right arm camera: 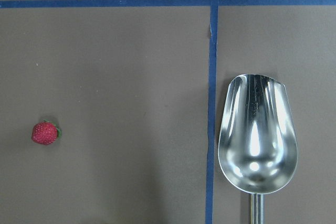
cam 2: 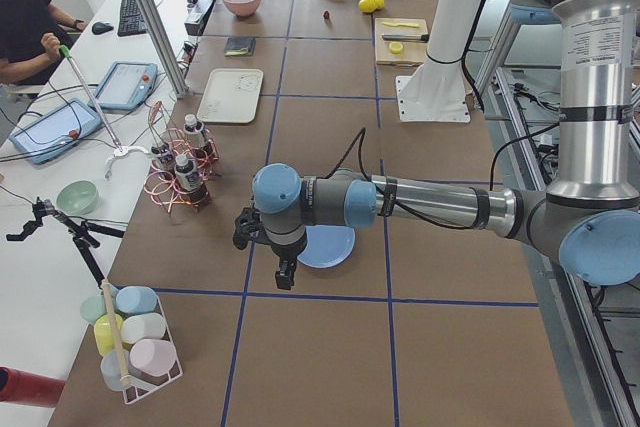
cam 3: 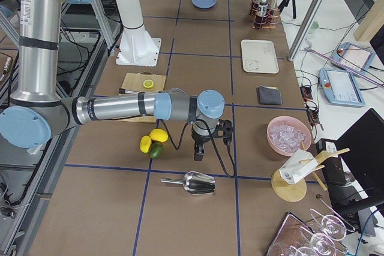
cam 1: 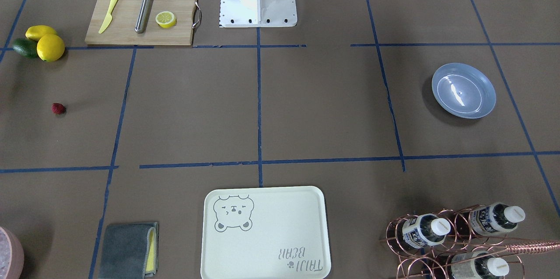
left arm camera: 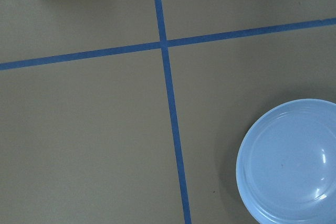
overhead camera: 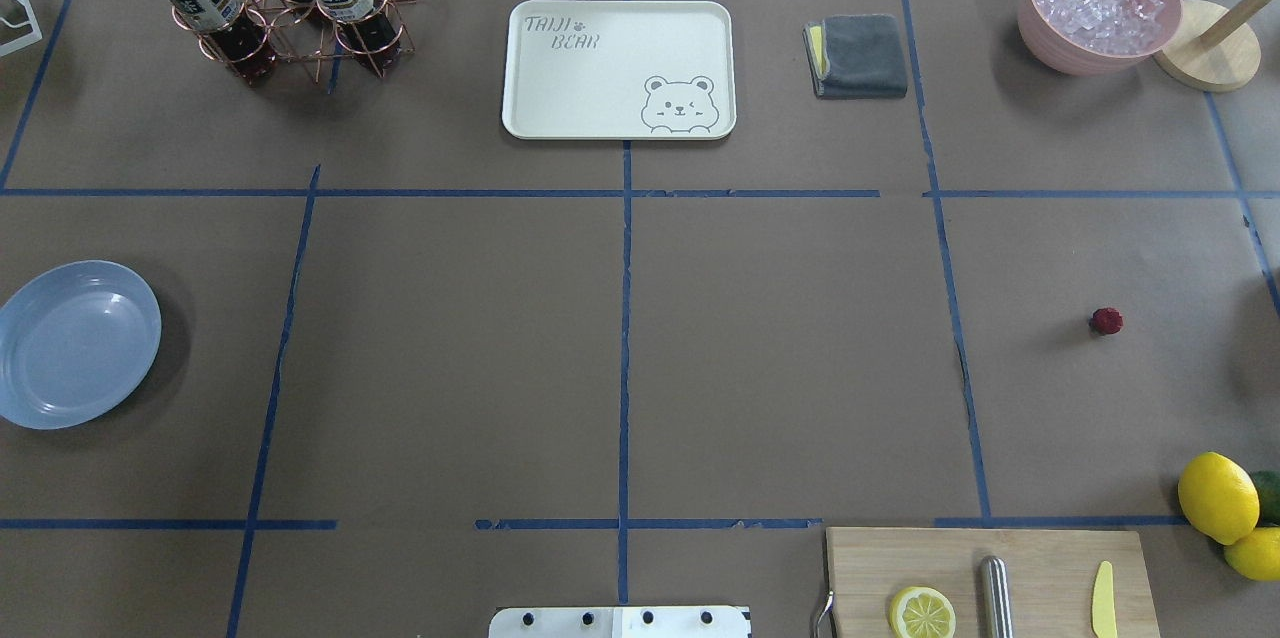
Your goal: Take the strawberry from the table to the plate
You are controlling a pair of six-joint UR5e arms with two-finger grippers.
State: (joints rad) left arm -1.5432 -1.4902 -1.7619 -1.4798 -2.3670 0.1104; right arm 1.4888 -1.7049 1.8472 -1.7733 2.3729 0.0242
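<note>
The strawberry (overhead camera: 1106, 321) (cam 1: 58, 108), small and dark red, lies alone on the brown table (overhead camera: 780, 368), on the robot's right side. In the right wrist view the strawberry (right arm camera: 45, 132) sits low at the left. The pale blue plate (overhead camera: 75, 343) (cam 1: 463, 90) rests empty at the far left side, and the left wrist view catches the plate (left arm camera: 294, 161) at its lower right. My left gripper (cam 2: 285, 275) hangs beside the plate and my right gripper (cam 3: 198, 156) hangs near the lemons. Both show only in the side views, so I cannot tell whether they are open or shut.
A wooden cutting board (overhead camera: 985, 578) carries a lemon half, a steel rod and a yellow knife. Two lemons (overhead camera: 1218, 496) and a lime lie beside it. A metal scoop (right arm camera: 257, 135), bear-print tray (overhead camera: 618, 68), grey cloth (overhead camera: 860, 55), ice bowl (overhead camera: 1100, 3) and bottle rack (overhead camera: 280, 3) stand further out.
</note>
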